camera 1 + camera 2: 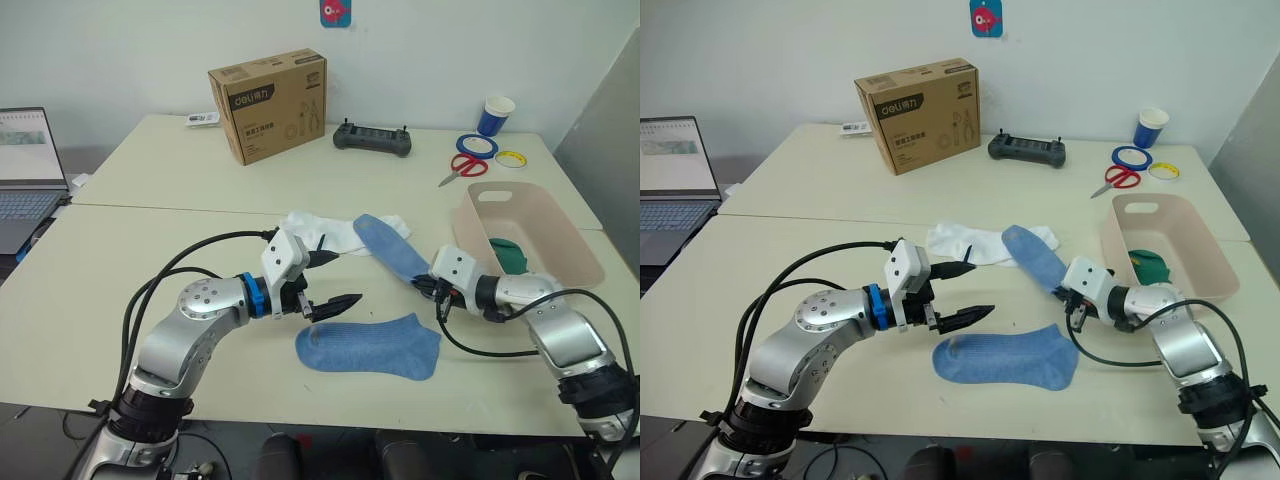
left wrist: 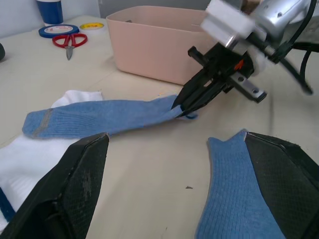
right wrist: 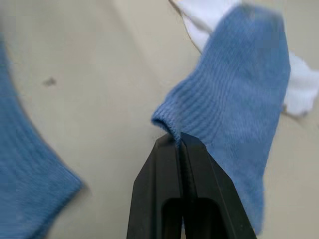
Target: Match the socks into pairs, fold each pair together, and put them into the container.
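— Flat on the table's [image 1: 150, 240] front edge lay one blue sock [image 1: 370, 347]. And the grippers?

— Right gripper [image 3: 178, 142] pinched the cuff of the second blue sock [image 1: 392, 248], which overlapped white socks [image 1: 325, 232]. Left gripper [image 1: 331, 282] hovered with fingers spread, empty, just beside the flat sock.

— And the basin?

— Pink basin [image 1: 520, 205] sat to the right, a green sock [image 1: 508, 254] inside.

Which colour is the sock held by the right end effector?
Light blue sock, clearest in the right wrist view.
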